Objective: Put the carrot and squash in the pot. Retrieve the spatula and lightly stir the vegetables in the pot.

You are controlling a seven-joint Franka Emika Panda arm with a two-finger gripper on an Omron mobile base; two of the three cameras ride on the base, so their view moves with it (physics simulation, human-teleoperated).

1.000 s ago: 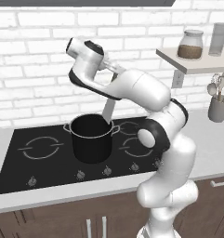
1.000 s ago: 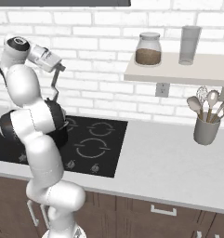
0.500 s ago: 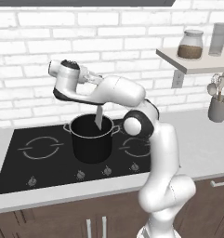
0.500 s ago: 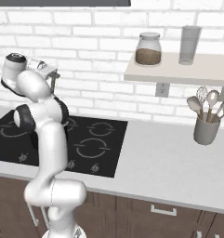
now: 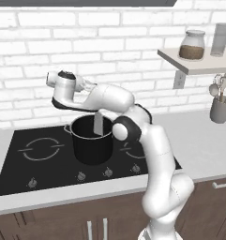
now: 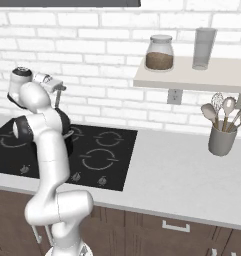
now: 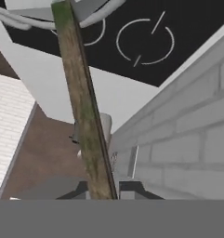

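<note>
Pot (image 5: 91, 144): black, silver-rimmed, left of centre in left base view, standing on black cooktop (image 5: 20, 161); spatula (image 7: 83, 107): wooden handle running top to bottom of hand view, pale blade (image 5: 98, 124) dipping into pot; gripper (image 7: 104, 190): bottom centre of hand view, fingers clamped on spatula handle; utensil holder (image 6: 222, 140): right edge of right base view.

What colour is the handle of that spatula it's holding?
Brownish-green wood, clearest in the hand view: spatula handle.
</note>
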